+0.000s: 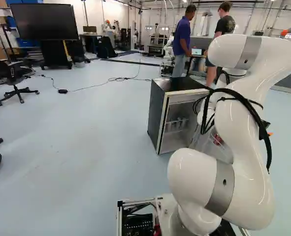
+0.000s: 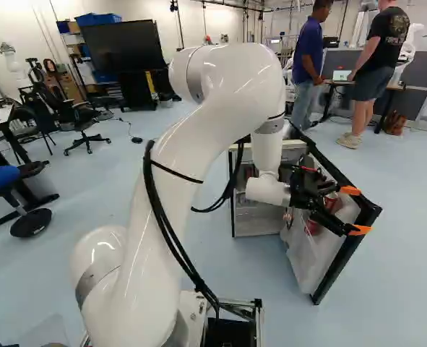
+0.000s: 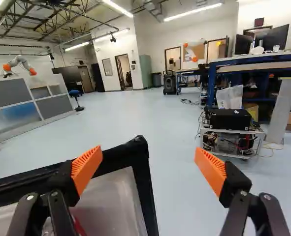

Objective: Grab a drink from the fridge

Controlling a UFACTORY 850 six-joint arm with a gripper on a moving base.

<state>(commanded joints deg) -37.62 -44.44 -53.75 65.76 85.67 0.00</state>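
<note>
In the right base view my gripper (image 2: 355, 210) is at the opened fridge door (image 2: 354, 246), one finger on each side of its black upper edge. In the wrist view the gripper (image 3: 148, 167) stands wide open, the door's corner (image 3: 138, 147) reaching between its fingers, which hold nothing. Red cans (image 2: 313, 225) sit in the door's inner shelf, partly behind the gripper; a bit of red (image 3: 78, 226) shows beside one finger in the wrist view. The dark fridge (image 1: 156, 115) stands ahead, its inside showing light bottles or cans (image 1: 177, 124) in the left base view; my arm hides part of it.
Two people stand behind the fridge at a small table with a laptop (image 2: 341, 74). Another robot (image 3: 19, 64) is beyond grey partitions (image 3: 15, 115). A wheeled cart (image 3: 230, 140) stands on the floor beyond the door. Office chairs and a large screen (image 1: 45, 22) are farther off.
</note>
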